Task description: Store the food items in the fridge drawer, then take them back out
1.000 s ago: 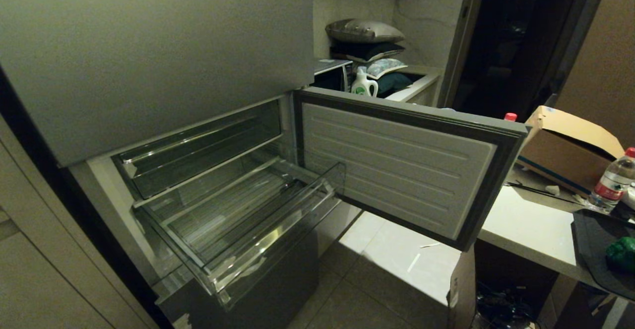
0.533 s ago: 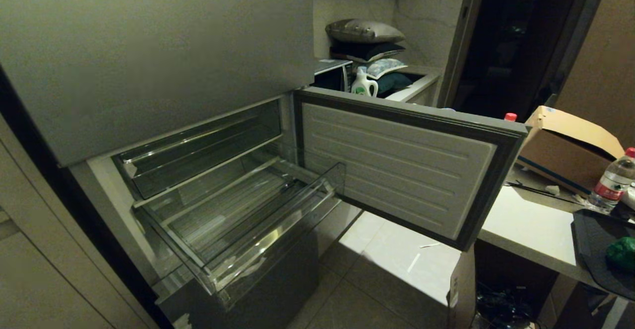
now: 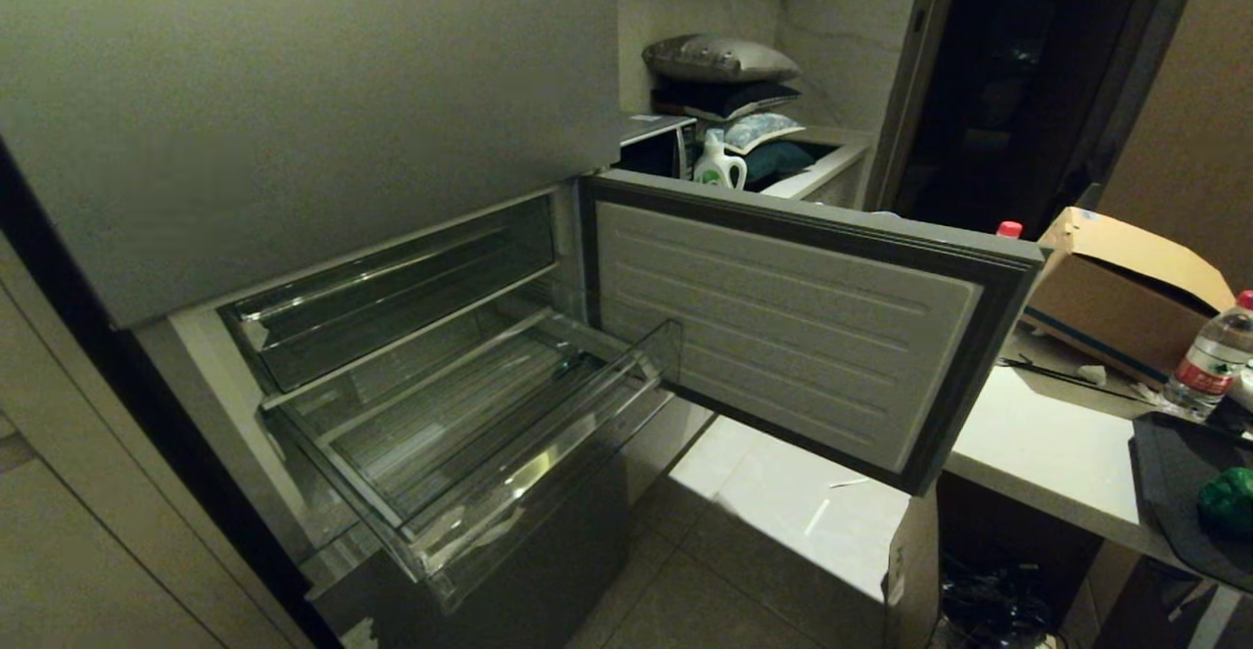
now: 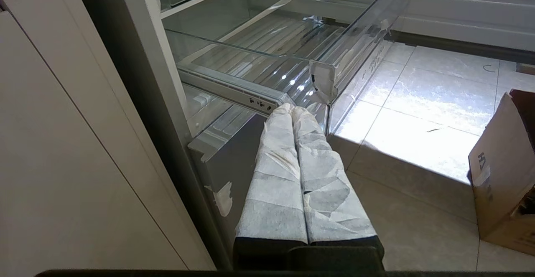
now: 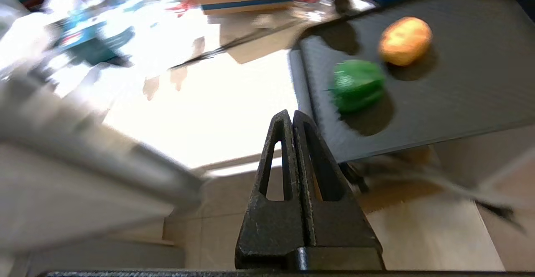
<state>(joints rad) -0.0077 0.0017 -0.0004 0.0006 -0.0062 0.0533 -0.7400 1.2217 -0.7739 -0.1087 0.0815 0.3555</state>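
Observation:
The fridge drawer stands pulled out and holds nothing; its ribbed floor also shows in the left wrist view. Both food items lie on a black mat on the counter: the glossy green one and, beyond it, the orange-tan lumpy one. In the head view only the green one shows, at the far right edge. My left gripper, its fingers wrapped in white, is shut and sits low by the drawer's front corner. My right gripper is shut, short of the mat's edge, holding nothing.
The grey fridge door hangs open between the drawer and the white counter. A shallower clear tray sits above the drawer. A cardboard box and a water bottle stand on the counter. Another box stands on the floor.
The whole head picture has shifted a touch. The drawer, the door and the green item stay where they were.

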